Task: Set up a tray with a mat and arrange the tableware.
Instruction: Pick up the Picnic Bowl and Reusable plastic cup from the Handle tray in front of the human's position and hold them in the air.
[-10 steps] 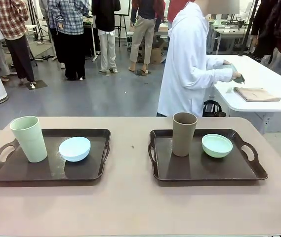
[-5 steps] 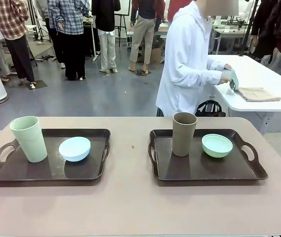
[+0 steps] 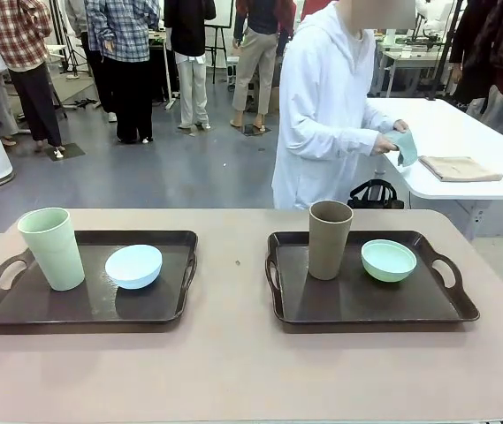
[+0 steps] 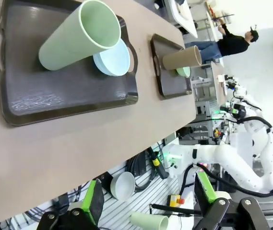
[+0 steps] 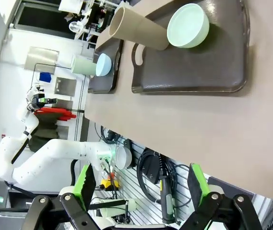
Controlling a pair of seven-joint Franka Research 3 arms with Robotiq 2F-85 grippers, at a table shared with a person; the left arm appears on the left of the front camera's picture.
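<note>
A tan table carries two dark brown handled trays side by side, well apart. On the left tray a pale green tumbler stands upright near the left handle, with a light blue bowl just beside it. On the right tray a brown tumbler stands upright, with a mint green bowl just to its right.

Beyond the table lies a grey floor. A person in a white top stands next to a white side table, which bears a folded tan cloth. Other people stand farther back.

The left gripper and the right gripper both hang off the near table edge, jaws spread wide and holding nothing.

A second ago the person leaned over the side table with a hand down on it. Now the person stands straighter and holds a pale green cloth lifted clear of it. The trays, tumblers and bowls have not moved.
</note>
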